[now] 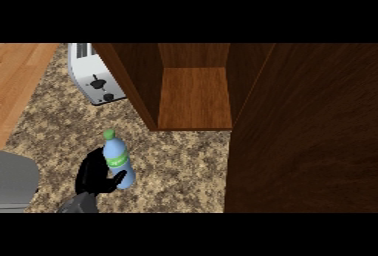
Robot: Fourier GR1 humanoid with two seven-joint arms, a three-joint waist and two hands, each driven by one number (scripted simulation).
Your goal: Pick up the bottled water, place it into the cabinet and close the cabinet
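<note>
Our left hand [94, 175] curls round the bottle [117, 160], thumb crossing its lower body, so we can lift it. The bottle sits just in front of the cabinet [193, 95], left of its open door [303, 135], which stands swung out, leaving the shelf reachable. Our right hand is not visible.

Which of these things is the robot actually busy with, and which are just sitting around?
In use: water bottle, held in the left hand; open cabinet; its door.

Just there: toaster; speckled counter; grey object at the left edge.
</note>
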